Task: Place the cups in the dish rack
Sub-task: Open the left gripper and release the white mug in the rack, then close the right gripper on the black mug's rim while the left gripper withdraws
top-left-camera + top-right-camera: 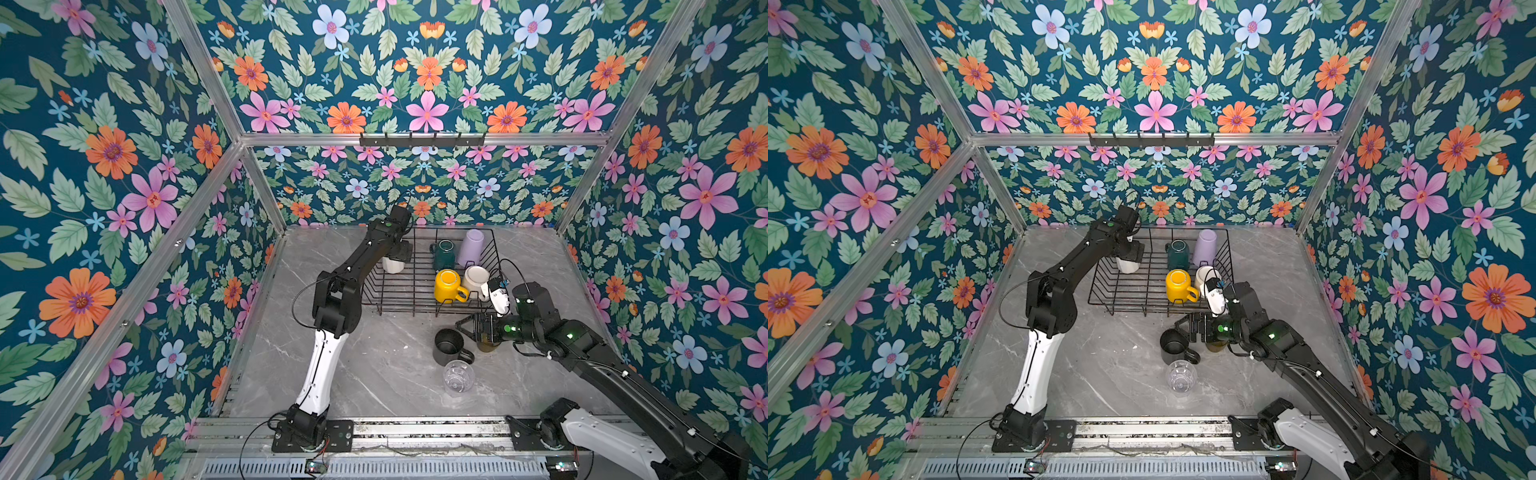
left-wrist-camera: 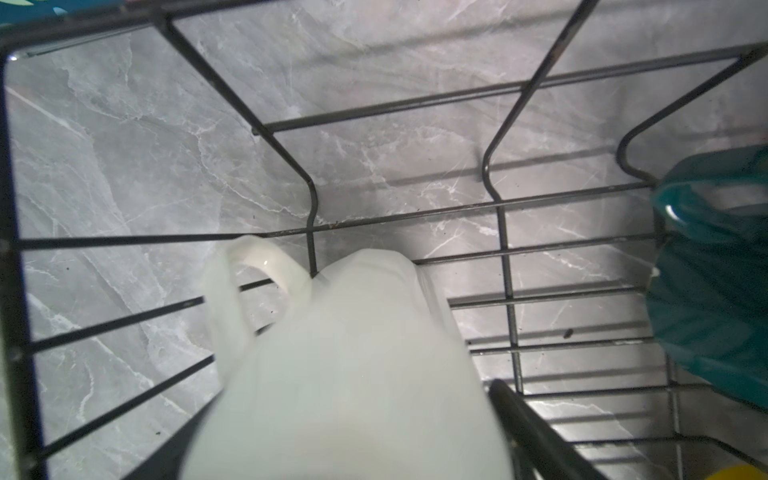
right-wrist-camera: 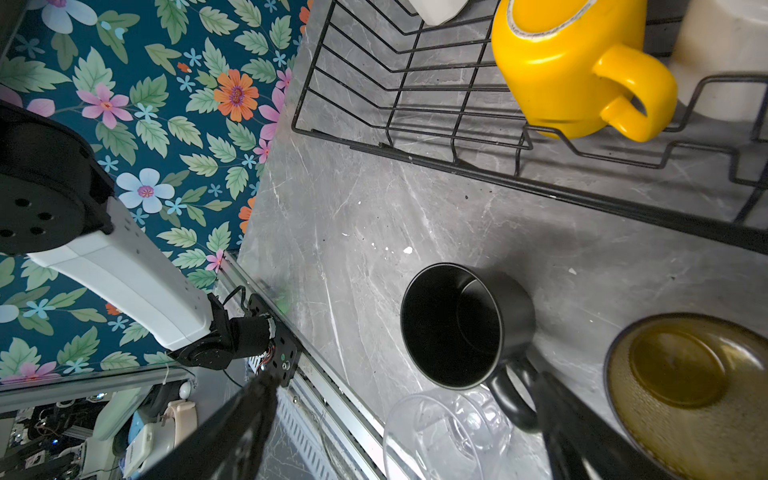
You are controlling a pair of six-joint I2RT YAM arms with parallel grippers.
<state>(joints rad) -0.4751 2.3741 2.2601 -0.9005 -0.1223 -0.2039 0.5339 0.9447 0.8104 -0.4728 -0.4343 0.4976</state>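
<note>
— Rack contents?
— Dish rack (image 1: 399,291), far end of the table (image 1: 353,374): white mug (image 1: 392,266) at its left end, dark green mug (image 1: 444,254), lilac tumbler (image 1: 471,247), yellow mug (image 1: 448,286), cream mug (image 1: 476,281).
— Outside it?
— Black mug (image 1: 448,347), clear glass (image 1: 458,376), olive tumbler (image 3: 685,382). The tumbler is plain only in the right wrist view.
— Grippers?
— Left gripper (image 1: 395,258) straddles the white mug; whether it presses it, cannot tell. Right gripper (image 1: 464,328) spread wide, empty, just beside the black mug.

The big black wire rack (image 1: 395,286) looks like thin metal. The round yellow mug (image 1: 448,286) is shiny and smooth. The black mug (image 1: 448,347) looks dull. The grey marble-look table (image 1: 374,374) is smooth.
</note>
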